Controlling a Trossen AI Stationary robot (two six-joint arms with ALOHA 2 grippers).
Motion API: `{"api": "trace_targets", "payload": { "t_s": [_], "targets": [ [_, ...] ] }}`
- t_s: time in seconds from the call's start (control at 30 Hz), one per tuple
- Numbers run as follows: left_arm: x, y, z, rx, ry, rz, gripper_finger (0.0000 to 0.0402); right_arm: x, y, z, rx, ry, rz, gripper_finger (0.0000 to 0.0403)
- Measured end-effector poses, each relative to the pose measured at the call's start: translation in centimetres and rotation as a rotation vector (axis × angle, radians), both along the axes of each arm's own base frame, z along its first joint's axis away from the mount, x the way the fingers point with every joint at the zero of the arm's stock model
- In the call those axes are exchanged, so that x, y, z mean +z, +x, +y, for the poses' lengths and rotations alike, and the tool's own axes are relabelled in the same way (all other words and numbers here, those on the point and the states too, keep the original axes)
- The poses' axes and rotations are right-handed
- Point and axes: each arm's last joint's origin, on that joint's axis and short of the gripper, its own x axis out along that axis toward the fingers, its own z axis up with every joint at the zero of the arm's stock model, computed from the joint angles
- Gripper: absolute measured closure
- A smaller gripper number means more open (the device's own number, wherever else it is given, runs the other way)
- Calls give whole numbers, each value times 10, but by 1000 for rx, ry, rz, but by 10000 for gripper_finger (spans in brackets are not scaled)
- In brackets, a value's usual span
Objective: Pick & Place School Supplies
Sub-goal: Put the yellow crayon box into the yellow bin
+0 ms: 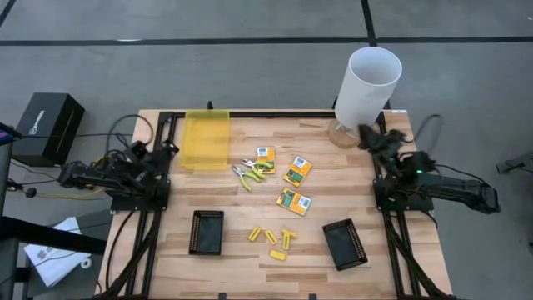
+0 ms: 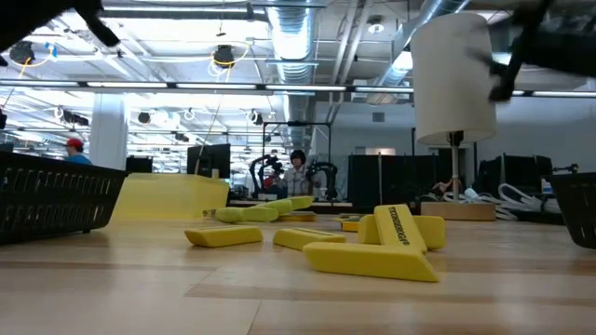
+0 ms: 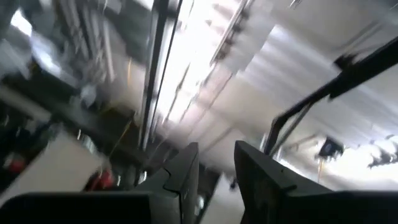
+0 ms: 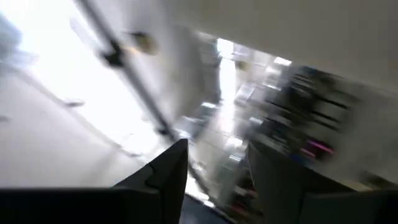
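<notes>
Three yellow-orange-green packets point(image 1: 266, 155), point(image 1: 297, 170), point(image 1: 294, 201) lie flat at the table's middle. The plier-like tool point(image 1: 247, 171) with yellow-green handles lies just left of them. Several stubby yellow pieces point(image 1: 271, 237) lie nearer the front edge and fill the foreground of the low view point(image 2: 372, 259). My left gripper point(image 3: 216, 152) is folded back at the table's left edge point(image 1: 154, 157). It tips upward toward the ceiling, open and holding nothing. My right gripper point(image 4: 217, 148) is at the right edge point(image 1: 376, 140), also tipped upward and open with nothing in it.
A translucent yellow container point(image 1: 206, 139) stands at the back left. Two black trays point(image 1: 206, 232), point(image 1: 344, 244) sit near the front. A white cylinder on a wooden foot point(image 1: 366, 86) stands at the back right corner, close to my right arm. A black box point(image 1: 46, 125) sits off the table's left.
</notes>
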Motion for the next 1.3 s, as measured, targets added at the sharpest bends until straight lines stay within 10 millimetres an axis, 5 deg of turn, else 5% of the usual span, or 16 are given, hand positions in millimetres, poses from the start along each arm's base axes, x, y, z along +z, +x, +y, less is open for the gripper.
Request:
{"api": "trace_targets", "payload": {
  "t_s": [0.23, 0.6, 0.9, 1.3],
  "targets": [
    [32, -7, 1, 82, 45, -45, 302, 79, 9, 2, -103, -263, 68, 244],
    [38, 92, -5, 19, 109, 1027, 302, 177, 106, -9, -181, -547, 423, 244],
    [23, 180, -5, -154, 353, 1324, 302, 215, 127, -17, -112, -544, 779, 244],
    [10, 235, 20, -101, 560, 1462, 302, 201, 116, 8, 13, -425, 1294, 244]
  ]
}}
